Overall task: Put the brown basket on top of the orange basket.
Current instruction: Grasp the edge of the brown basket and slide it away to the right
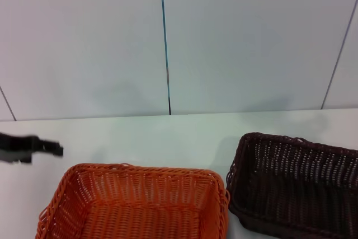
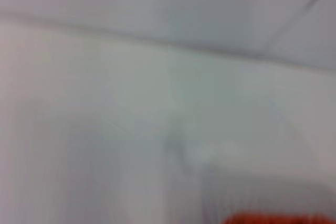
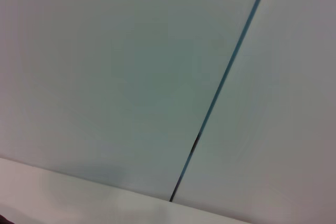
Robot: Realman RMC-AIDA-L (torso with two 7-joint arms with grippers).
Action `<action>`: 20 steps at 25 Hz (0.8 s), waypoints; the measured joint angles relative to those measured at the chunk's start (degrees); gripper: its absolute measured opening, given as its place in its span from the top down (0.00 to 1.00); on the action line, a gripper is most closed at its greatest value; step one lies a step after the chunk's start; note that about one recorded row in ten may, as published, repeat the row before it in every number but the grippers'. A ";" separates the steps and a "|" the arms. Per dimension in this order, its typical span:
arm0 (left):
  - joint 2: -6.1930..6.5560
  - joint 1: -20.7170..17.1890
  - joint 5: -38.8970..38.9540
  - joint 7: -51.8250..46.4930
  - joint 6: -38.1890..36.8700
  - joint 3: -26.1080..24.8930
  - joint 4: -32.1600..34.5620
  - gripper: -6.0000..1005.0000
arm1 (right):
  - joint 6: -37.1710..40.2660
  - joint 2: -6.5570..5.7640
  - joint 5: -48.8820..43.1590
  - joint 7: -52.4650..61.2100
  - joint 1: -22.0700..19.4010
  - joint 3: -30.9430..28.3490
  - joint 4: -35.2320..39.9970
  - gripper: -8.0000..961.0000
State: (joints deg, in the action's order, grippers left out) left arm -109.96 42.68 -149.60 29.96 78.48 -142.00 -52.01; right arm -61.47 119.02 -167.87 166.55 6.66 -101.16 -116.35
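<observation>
The orange basket point(image 1: 137, 202) stands on the white table at the front left, cut off by the picture's lower edge. The brown basket point(image 1: 296, 183) stands just to its right, their near corners almost touching. Both look empty. My left gripper point(image 1: 53, 149) reaches in from the left edge, above the table and just past the orange basket's far left corner. A strip of the orange basket point(image 2: 278, 219) shows blurred in the left wrist view. My right gripper is out of view.
The white table point(image 1: 168, 138) runs back to a pale panelled wall point(image 1: 168, 37) with a dark seam. The right wrist view shows only that wall point(image 3: 131, 77) and the table's back edge.
</observation>
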 joint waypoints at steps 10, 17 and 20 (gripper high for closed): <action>-14.27 -15.13 4.93 5.05 -21.92 8.04 -31.69 0.07 | -0.04 0.40 0.02 3.53 0.84 0.06 0.21 0.14; -13.90 -31.30 18.08 2.86 -57.62 29.11 -30.88 0.07 | -1.21 0.49 0.07 4.69 0.97 0.16 -0.06 0.14; -13.87 -34.46 18.73 3.84 -66.99 33.69 -28.97 0.07 | -1.56 0.45 0.09 5.12 1.20 -0.01 -0.12 0.13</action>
State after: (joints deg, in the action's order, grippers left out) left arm -123.82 8.22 -130.87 33.80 11.49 -108.31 -80.97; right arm -63.03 119.46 -167.78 171.67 7.86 -101.17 -116.47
